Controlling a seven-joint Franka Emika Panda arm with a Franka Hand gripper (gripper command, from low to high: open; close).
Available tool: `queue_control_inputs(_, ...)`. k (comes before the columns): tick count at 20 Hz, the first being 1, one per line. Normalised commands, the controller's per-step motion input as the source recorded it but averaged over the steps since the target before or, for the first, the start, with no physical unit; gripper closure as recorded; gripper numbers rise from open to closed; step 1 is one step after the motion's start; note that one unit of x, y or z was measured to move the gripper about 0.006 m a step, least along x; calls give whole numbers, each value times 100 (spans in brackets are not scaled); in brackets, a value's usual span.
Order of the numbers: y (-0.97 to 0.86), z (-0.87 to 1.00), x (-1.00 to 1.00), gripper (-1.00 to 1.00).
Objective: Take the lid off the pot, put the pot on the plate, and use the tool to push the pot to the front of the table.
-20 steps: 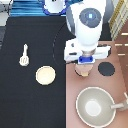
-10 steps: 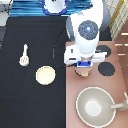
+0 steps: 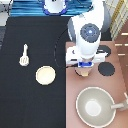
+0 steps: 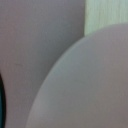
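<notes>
The gripper (image 3: 84, 69) sat low over the round pink pot (image 3: 84, 72) on the brown stove (image 3: 117, 80). The flat cream plate (image 3: 45, 75) and white tool (image 3: 24, 55) lay far off on the black table (image 3: 30, 105).

The end effector (image 3: 85, 65) hangs over the stove (image 3: 95, 80), the plate (image 3: 45, 75) lying toward the exterior view's left.

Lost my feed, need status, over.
Gripper above the stove, over the pot. Plate bare, tool untouched on table. Grey pan nearby.
</notes>
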Motion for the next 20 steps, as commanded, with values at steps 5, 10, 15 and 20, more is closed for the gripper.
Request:
queue_control_inputs(5,2,-14,-26,100)
queue_control_inputs(10,1,-21,-20,100)
queue_control_inputs(15,4,-6,-22,100)
queue_control_inputs(20,4,66,-27,100)
